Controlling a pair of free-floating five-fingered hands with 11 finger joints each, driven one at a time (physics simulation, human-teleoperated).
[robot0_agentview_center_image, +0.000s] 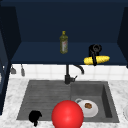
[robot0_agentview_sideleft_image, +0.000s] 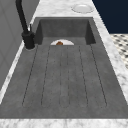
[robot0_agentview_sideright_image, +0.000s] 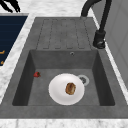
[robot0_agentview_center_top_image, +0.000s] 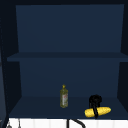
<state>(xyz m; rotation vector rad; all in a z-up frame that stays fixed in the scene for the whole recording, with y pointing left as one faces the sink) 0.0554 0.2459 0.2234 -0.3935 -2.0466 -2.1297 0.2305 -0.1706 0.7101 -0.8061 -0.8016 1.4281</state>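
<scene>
Yellow corn cob sits clamped in the right hand beside an oil bottle, label seemingly unreadable.

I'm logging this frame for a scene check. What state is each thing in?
Right hand: curled round the corn, at the cabinet's bottom shelf.
Corn: lying on its side, held.
Left hand: idle at the sink's front edge, holding nothing.
Bottle: upright, capped, on the same shelf.
Plate: flat in the basin, brown food on it.
Faucet: no water running.
Red ball: near the sink's front.
</scene>
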